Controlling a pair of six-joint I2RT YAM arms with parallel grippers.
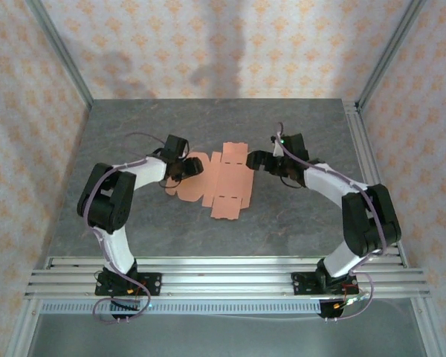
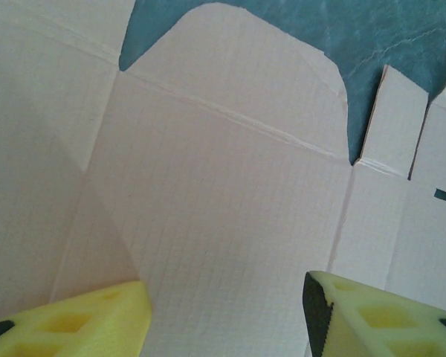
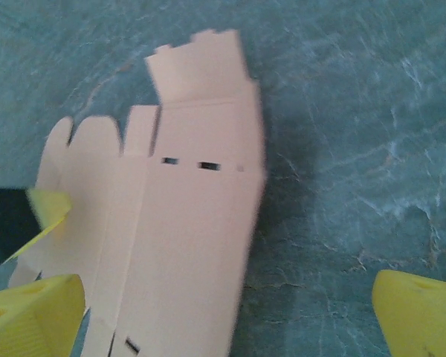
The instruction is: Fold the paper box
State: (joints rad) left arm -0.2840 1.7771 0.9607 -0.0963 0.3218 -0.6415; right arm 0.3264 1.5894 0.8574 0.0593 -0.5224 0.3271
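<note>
I view the paper box [image 1: 221, 182], a thin salmon-orange die-cut card sheet, flat on the grey table [image 1: 305, 223]. My left gripper [image 1: 184, 166] hangs above its left flaps, jaws partly apart. My right gripper [image 1: 252, 158] sits at its right edge, jaws wide. Probably light, floppy, easily creased: pinch a flap edge.

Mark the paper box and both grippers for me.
paper box [image 1: 227, 182], top view, middle panel of the flat sheet.
left gripper [image 1: 186, 171], top view, between its fingertips.
right gripper [image 1: 253, 159], top view, between its fingertips.
</note>
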